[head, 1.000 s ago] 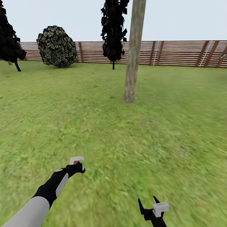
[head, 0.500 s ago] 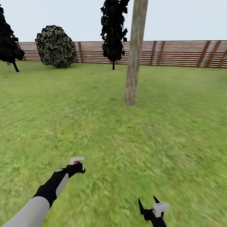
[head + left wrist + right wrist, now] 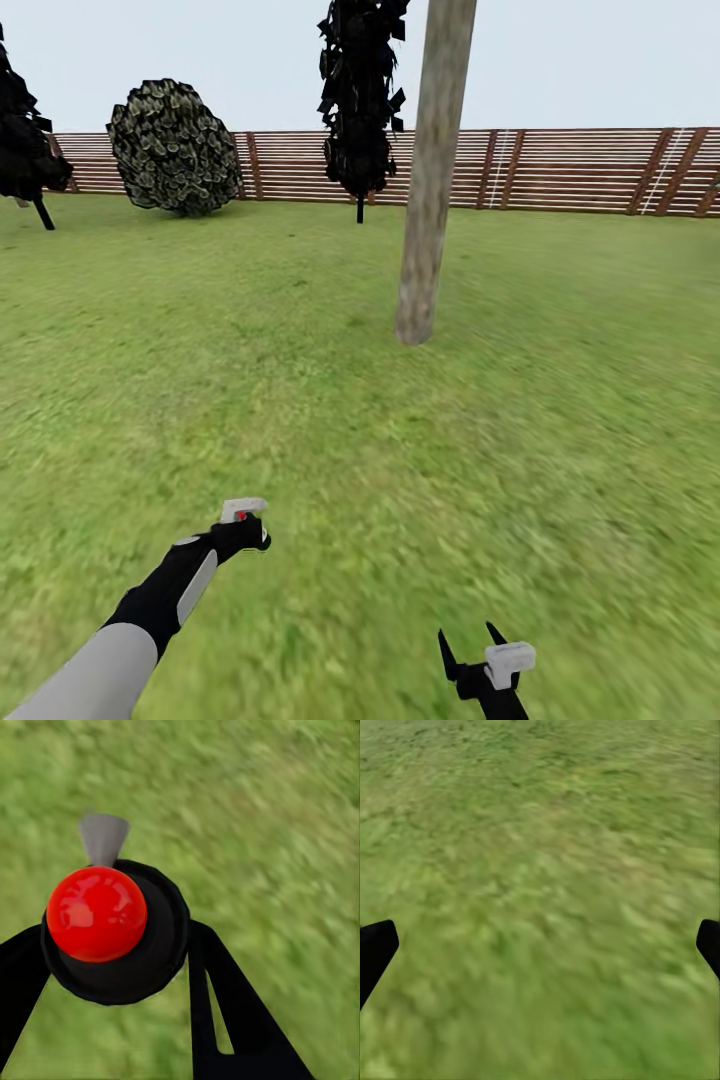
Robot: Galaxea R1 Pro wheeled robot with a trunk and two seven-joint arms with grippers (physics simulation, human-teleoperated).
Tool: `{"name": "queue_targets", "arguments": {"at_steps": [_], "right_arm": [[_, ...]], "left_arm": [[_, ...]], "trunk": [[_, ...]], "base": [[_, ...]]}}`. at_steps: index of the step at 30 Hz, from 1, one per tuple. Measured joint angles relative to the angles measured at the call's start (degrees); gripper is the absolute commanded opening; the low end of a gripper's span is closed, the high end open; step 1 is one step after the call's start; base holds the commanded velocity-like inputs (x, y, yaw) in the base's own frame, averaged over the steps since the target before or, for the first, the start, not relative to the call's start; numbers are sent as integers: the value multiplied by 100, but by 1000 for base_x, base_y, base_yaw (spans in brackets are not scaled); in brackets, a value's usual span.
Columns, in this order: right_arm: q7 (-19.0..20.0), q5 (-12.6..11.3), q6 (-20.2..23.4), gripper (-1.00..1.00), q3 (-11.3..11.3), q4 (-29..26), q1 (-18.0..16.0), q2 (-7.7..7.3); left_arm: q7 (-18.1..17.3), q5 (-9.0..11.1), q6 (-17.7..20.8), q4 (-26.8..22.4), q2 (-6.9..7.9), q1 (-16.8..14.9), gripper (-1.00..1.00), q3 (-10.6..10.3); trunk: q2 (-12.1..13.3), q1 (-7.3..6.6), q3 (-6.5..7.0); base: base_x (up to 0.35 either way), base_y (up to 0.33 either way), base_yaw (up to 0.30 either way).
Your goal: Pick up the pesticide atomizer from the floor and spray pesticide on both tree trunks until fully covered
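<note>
The pesticide atomizer [image 3: 112,922], judged light, rigid and smooth, is held around its body by the left gripper [image 3: 112,967], while the right gripper [image 3: 540,945] is spread wide.

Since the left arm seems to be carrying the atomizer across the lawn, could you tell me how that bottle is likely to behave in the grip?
The pesticide atomizer looks rigid and small, so it is probably light. Its rounded black body sits between the left gripper's fingers, so it could twist or slip if the hold loosens. The grey nozzle juts out, making it likely to tip if set on the grass.
</note>
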Motion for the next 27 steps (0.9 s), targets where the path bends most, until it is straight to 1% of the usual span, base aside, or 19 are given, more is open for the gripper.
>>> {"name": "queue_targets", "arguments": {"at_steps": [21, 27], "right_arm": [[-3, 0, -7, 100, 0, 3, -1, 0], [-4, 0, -9, 100, 0, -3, 0, 0]], "left_arm": [[-6, -4, -4, 0, -8, 1, -100, -8], [-13, -5, -7, 1, -9, 0, -100, -9]], "trunk": [[0, 0, 0], [0, 0, 0]], "base": [[339, -1, 0], [336, -73, 0]]}}
